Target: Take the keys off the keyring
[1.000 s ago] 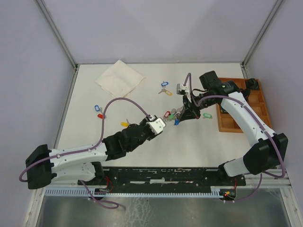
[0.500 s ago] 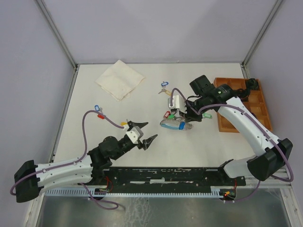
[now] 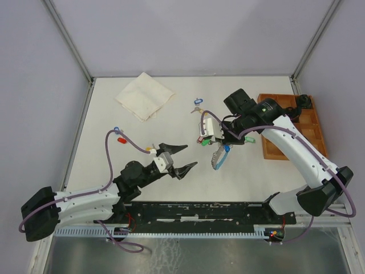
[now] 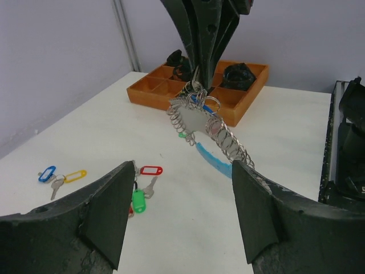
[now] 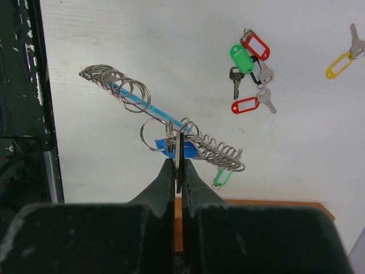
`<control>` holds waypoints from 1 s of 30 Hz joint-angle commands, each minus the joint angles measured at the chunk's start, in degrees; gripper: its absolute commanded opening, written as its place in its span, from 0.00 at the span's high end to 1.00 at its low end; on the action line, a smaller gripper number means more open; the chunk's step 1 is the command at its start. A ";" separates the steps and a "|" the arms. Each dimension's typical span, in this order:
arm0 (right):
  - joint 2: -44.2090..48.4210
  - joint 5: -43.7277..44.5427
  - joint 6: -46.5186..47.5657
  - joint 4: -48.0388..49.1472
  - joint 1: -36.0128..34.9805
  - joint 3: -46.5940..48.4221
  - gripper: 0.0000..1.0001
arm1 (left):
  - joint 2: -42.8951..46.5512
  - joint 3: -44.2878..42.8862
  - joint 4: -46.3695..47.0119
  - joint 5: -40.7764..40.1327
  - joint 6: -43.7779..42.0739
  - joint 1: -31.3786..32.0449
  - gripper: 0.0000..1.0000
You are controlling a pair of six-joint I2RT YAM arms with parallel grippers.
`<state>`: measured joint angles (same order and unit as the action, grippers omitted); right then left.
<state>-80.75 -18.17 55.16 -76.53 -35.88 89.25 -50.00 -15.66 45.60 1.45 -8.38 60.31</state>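
The keyring (image 3: 219, 156), a coil of silver rings on a curved light-blue band, hangs above the table from my right gripper (image 3: 223, 138). That gripper (image 5: 178, 164) is shut on a flat silver key whose split ring sits on the keyring (image 5: 165, 123), next to a blue tag. My left gripper (image 3: 189, 156) is open, over the table left of the loop and apart from it. In the left wrist view the keyring (image 4: 212, 124) dangles ahead of the open left gripper (image 4: 182, 171). Loose keys with red and green tags (image 3: 203, 140) lie on the table behind it.
An orange compartment tray (image 3: 292, 123) stands at the right edge. A folded cloth (image 3: 144, 96) lies at the back left. Other loose tagged keys lie at the back centre (image 3: 197, 105), the left (image 3: 118, 135) and near the left arm (image 3: 149, 149).
My left gripper opened wide and drew back left from the keyring, then edged right again. The right gripper turned the keyring toward the near side; it still hangs above the table.
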 commanded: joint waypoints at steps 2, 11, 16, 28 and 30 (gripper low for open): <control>1.80 -1.82 1.45 2.41 -0.76 -0.60 0.99 | -3.23 -2.88 10.37 2.82 -1.98 -0.85 0.28; 10.44 -8.48 16.16 8.70 -1.69 -12.02 0.99 | -8.37 -3.44 15.16 11.54 4.51 -5.23 0.60; 12.83 -9.70 23.29 10.51 -2.04 -15.47 0.99 | -13.34 -5.14 15.87 15.75 5.89 -5.35 0.66; 12.98 -9.76 26.56 11.27 -2.79 -16.72 0.99 | -27.15 -10.14 25.15 22.67 16.02 -5.30 0.63; 12.94 -9.85 26.57 11.36 -2.79 -16.78 0.99 | -28.53 -10.41 25.51 22.63 17.18 -5.33 0.63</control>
<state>-68.75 -25.93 80.38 -67.57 -38.26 72.27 -76.55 -23.68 64.18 22.06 3.14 55.18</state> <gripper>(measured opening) 0.031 0.364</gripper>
